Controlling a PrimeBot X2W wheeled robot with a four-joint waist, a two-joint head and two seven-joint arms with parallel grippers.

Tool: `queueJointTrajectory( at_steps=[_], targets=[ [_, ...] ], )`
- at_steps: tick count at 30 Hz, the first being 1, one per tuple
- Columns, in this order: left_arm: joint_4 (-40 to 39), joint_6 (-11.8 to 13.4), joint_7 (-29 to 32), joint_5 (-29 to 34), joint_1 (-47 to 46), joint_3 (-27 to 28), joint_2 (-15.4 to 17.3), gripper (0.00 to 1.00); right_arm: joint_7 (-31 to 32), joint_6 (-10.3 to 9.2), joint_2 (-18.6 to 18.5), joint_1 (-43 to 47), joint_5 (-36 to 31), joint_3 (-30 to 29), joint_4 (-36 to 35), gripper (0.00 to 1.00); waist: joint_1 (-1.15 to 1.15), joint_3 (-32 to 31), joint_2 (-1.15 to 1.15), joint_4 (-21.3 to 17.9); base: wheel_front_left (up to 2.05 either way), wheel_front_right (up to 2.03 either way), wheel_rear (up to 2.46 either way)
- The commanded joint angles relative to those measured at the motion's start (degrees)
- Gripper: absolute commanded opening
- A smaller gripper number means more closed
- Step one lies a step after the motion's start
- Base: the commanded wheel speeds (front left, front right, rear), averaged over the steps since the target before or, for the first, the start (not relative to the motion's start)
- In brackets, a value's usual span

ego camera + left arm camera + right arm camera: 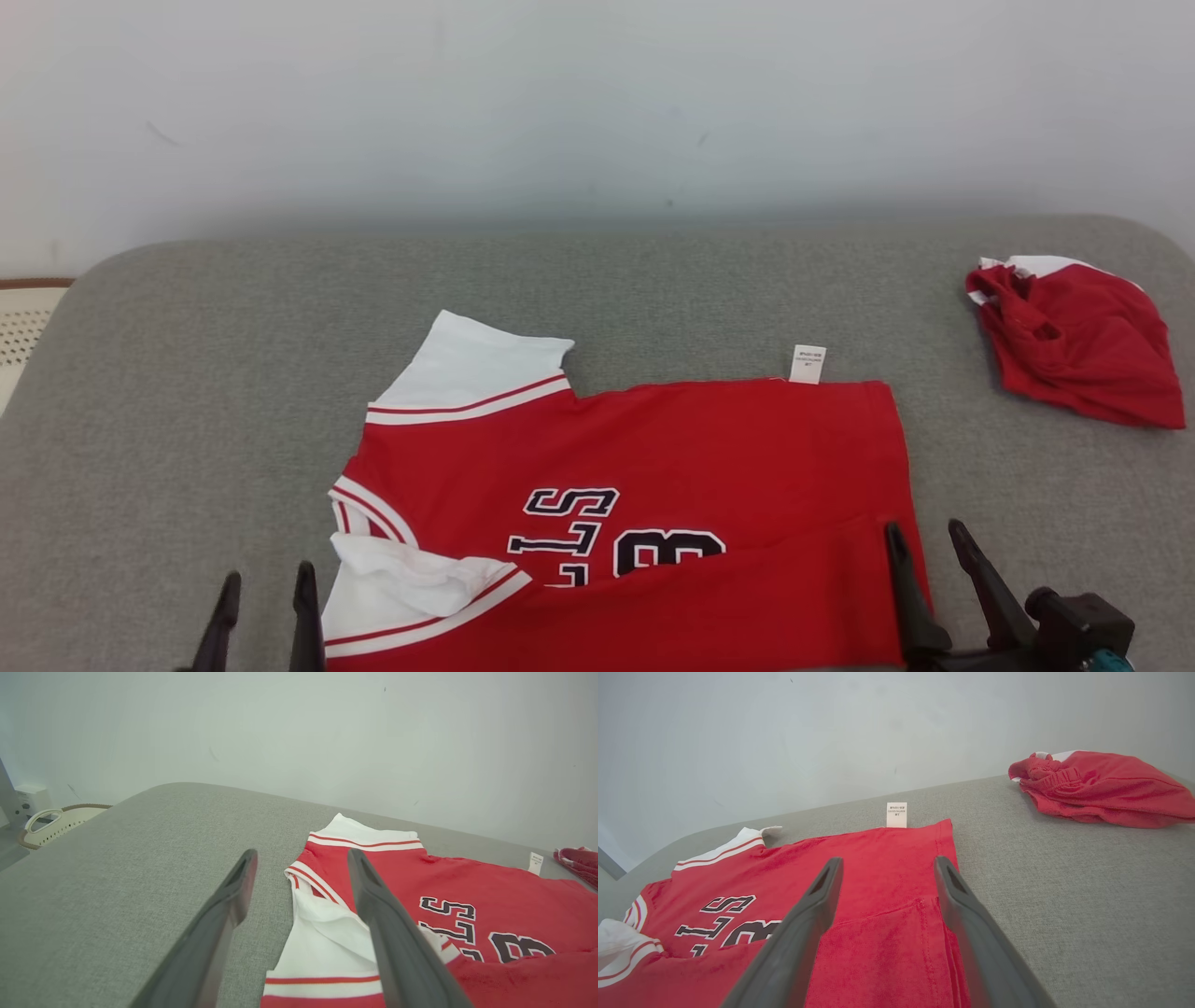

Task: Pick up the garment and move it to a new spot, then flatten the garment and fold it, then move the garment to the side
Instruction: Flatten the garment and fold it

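Jersey [653,439] lettering partly hidden under fold; label [808,364] print unreadable.

A grey fabric-covered surface [187,373] with rounded far corners carries two pieces of clothing. A red jersey [700,448] with white, red-striped sleeves and dark lettering lies mostly flat at the middle of the near edge. Its near strip is folded over onto itself, and a small white label [808,364] sticks out from its far side. A crumpled red garment [1083,345] sits near the far right corner, well apart from the jersey.
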Motion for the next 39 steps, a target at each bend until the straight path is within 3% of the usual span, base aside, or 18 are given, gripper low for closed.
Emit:
queueJointTrajectory(
  at_steps=[1, 11, 26, 39],
  targets=[
    [1.24, -0.97, -0.22, 0.25, -1.99, 0.25, 1.20, 1.00, -0.42, -0.04, 0.22, -1.14, -0.37, 0.40, 0.20, 1.00, 0.00, 0.67, 0.00, -1.23, 0.00, 0.00, 0.00],
    [9.48, -4.80, 0.68, -0.30, -13.76, 0.45, 5.70, 1.00, -0.49, -0.04, 1.52, -5.50, 0.36, 2.78, 1.21, 1.00, 0.00, 4.07, 0.00, -7.17, 0.00, 0.00, 0.00],
    [18.19, -7.46, 8.27, -1.81, -31.15, 0.45, 13.59, 1.00, -0.50, -0.04, 3.80, -11.82, 0.92, 5.41, 1.14, 1.00, 0.00, 10.74, 0.00, -15.00, 0.00, 0.00, 0.00],
    [31.83, -9.04, 15.17, -3.28, -44.22, -3.14, 19.08, 1.00, -0.51, -0.04, 4.95, -16.13, 1.30, 7.30, 1.91, 1.00, 0.00, 15.50, 0.00, -18.95, 0.00, 0.00, 0.00]
  ],
)
